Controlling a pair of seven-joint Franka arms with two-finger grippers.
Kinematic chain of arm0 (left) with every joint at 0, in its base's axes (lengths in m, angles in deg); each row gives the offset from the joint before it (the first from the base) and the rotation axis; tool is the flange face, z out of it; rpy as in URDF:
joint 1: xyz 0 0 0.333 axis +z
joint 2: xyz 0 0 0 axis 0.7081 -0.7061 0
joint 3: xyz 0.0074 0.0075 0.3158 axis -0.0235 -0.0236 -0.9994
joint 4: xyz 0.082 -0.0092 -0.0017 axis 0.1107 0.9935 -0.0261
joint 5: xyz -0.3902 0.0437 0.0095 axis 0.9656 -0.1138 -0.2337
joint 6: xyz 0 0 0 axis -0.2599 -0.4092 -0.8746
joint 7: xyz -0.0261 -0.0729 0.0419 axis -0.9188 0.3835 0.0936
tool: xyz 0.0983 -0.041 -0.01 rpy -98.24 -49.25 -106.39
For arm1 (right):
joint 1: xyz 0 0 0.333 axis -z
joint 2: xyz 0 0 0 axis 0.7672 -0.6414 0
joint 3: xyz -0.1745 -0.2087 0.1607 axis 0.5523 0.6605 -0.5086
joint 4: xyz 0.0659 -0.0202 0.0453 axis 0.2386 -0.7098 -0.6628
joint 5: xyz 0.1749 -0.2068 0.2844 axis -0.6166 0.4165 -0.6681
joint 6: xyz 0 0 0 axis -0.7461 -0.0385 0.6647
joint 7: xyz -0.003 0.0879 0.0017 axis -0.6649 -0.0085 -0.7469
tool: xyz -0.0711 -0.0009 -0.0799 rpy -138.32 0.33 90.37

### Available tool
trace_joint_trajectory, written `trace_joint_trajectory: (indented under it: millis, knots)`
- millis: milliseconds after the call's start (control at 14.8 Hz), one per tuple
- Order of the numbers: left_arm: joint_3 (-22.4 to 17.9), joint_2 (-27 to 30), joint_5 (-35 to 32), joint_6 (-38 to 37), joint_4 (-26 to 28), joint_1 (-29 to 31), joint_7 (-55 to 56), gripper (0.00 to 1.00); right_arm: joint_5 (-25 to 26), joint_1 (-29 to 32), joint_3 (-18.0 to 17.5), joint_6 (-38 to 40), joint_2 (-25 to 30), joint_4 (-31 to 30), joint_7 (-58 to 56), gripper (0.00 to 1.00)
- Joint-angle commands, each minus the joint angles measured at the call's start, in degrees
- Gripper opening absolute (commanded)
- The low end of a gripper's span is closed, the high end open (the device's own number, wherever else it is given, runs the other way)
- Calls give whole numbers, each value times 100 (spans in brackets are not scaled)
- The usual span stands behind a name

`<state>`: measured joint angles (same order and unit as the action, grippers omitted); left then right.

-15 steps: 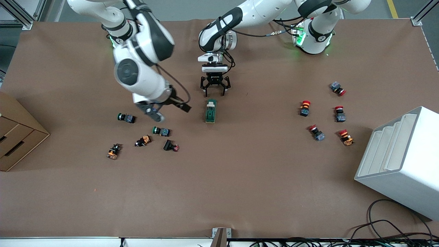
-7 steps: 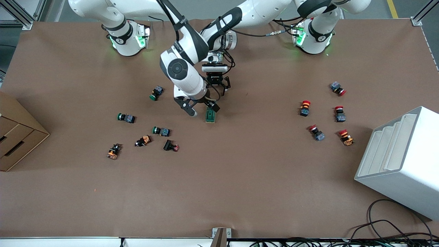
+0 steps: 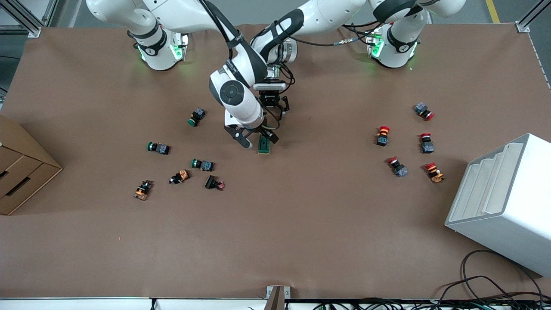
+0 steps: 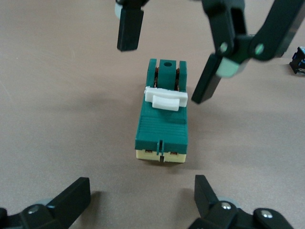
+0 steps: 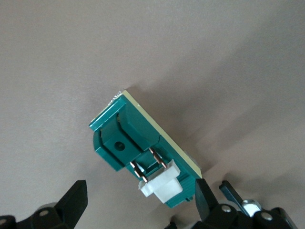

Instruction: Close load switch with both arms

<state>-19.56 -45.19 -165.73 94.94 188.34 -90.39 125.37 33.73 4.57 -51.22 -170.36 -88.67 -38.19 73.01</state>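
Observation:
The load switch point(image 3: 264, 146) is a dark green block with a white lever, lying on the brown table at its middle. My right gripper point(image 3: 256, 139) is open and low over it. In the right wrist view the white lever point(image 5: 162, 186) lies between its open fingers point(image 5: 74, 200) without touching them. My left gripper point(image 3: 270, 113) is open and low over the table beside the switch's cream end. The left wrist view shows the switch point(image 4: 163, 121) just ahead of that gripper point(image 4: 138, 198), with the right gripper's fingers point(image 4: 209, 78) on either side of it.
Green, orange and black push-buttons point(image 3: 202, 164) lie scattered toward the right arm's end. Red push-buttons point(image 3: 382, 135) lie toward the left arm's end, near a white stepped rack point(image 3: 503, 202). A cardboard drawer box point(image 3: 17, 168) stands at the right arm's table edge.
My right arm has swung from over the green push-buttons to the load switch and lowered its open gripper around it. The left gripper has stayed in place.

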Motion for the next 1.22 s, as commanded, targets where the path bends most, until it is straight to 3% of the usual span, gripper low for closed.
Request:
trace_joint_trajectory:
  millis: [0,474,1151]
  knots:
    - [-44,-308,-169,49,-282,-58,93,97,-124,-131,63,-241,-90,-23,16,100]
    - [-79,-308,-169,49,-291,-57,93,97,-133,-237,54,-611,-319,12,34,100]
    - [-79,-282,-169,49,-335,-40,58,97,-133,27,71,-533,-310,416,324,100]
